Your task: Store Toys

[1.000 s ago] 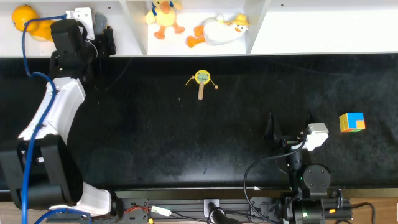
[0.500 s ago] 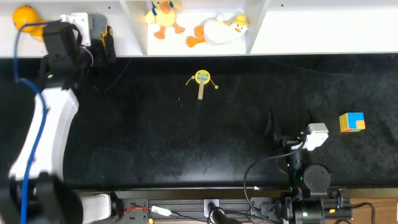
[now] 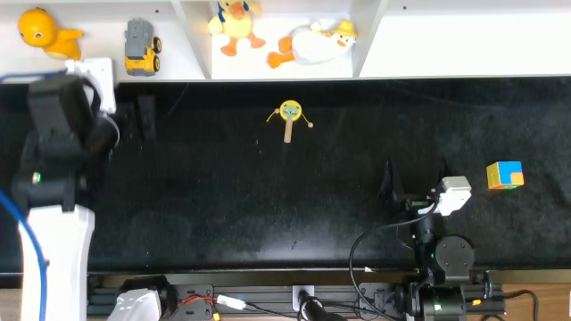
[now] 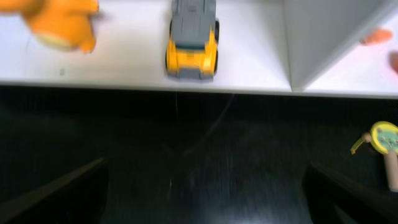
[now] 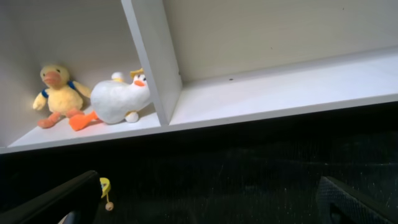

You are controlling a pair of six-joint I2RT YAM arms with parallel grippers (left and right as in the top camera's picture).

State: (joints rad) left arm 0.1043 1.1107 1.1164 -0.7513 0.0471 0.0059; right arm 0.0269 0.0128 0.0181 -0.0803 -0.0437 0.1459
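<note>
L gripper (image 4: 199, 186): jaws apart, empty, over black surface (image 3: 268, 205) just fwd of shelf (image 3: 446, 36). Stowed: truck (image 4: 191, 37) in left bay. R gripper (image 3: 415, 185): apart, empty. Outstanding: rattle (image 3: 290, 117) mid-surface, cube (image 3: 505, 176) near R side. Assessment: rattle prob. light, rigid, beads loose; pinch its handle. Cube prob. light, stiff; grip flat faces.

Your truck (image 3: 141, 46) right of duck (image 3: 40, 27) in left shelf (image 3: 446, 36) bay, chick (image 3: 235, 25) and goose (image 3: 317, 43) in middle bay, rattle (image 3: 290, 114) before them, cube (image 3: 504, 176) far right on counter (image 3: 268, 196)
</note>
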